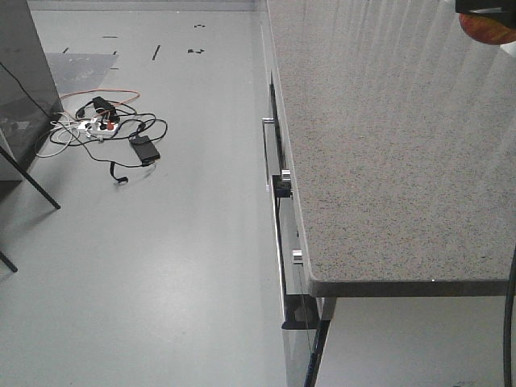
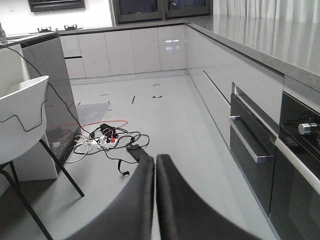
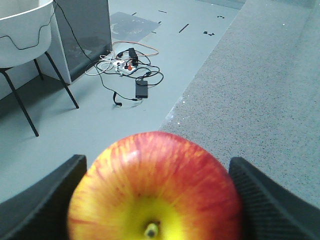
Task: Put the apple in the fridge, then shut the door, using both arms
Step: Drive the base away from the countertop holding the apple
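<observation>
A tangle of cables (image 1: 105,129) with a white power strip (image 2: 106,141) and a black adapter (image 1: 145,150) lies on the grey floor (image 1: 185,266), well apart from the counter (image 1: 387,161). Beside it stand a white chair (image 2: 22,115) on thin black legs and a dark grey glossy block (image 2: 52,85); whether that block is the fridge cannot be told.

The front view catches only a sliver of the apple (image 1: 487,29) at its top right corner, over the counter. The right wrist view shows most of the apple, stem end towards the camera, pinched between the two black pads of the right hand (image 3: 159,197). Only the left wrist view shows the left hand (image 2: 155,165), its fingers pressed together on nothing, a little higher than the counter top, and an oven (image 2: 265,160) with a steel handle under the counter.

The counter is speckled grey stone, bare near its edge. Pale glossy cabinets (image 2: 130,50) line the far wall.
</observation>
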You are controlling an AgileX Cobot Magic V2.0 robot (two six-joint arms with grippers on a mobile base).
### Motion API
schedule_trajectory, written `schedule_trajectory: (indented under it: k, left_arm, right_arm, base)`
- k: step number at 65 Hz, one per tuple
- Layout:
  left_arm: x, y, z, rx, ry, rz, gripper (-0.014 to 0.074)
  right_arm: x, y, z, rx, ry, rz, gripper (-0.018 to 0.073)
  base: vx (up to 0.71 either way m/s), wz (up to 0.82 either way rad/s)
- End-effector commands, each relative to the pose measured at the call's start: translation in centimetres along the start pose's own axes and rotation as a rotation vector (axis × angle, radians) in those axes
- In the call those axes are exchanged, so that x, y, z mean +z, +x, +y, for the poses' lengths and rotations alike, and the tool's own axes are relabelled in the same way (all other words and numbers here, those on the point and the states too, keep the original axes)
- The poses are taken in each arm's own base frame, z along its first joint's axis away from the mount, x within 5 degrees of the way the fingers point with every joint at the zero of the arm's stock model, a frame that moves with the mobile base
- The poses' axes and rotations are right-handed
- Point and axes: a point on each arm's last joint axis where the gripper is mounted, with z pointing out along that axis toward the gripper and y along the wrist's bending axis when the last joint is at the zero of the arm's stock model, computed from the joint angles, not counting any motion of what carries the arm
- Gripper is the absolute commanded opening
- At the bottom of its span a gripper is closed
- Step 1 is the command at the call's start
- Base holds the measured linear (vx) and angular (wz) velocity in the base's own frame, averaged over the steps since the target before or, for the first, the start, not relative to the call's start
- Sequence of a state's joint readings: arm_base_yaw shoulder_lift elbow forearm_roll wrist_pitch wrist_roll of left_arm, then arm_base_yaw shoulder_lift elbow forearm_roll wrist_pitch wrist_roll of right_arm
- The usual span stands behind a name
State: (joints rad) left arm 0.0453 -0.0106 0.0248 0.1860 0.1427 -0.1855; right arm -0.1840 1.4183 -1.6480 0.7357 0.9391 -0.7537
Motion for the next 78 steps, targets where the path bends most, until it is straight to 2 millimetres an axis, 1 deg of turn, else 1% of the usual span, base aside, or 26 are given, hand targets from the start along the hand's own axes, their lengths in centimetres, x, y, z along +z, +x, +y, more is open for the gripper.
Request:
schedule_trajectory:
  k: [1, 49, 78]
  left_arm:
    - [-0.29, -1.34, -0.14, -0.009, 0.02, -0.1, -0.0007]
    - [-0.29, -1.34, -0.14, -0.009, 0.02, -0.1, -0.0007]
    - [-0.29, -1.34, -0.14, -0.009, 0.02, -0.1, -0.0007]
  right_arm:
    - [-1.9, -1.9, 0.62, -0.005, 0.03, -0.122, 0.0119]
    - [-1.9, -1.89, 0.62, -0.005, 0.03, -0.121, 0.0119]
    - [-1.9, -1.9, 0.61, -0.005, 0.03, -0.122, 0.0119]
  base:
    - [0.0, 0.0]
    - [0.0, 0.02]
    - [0.01, 0.25]
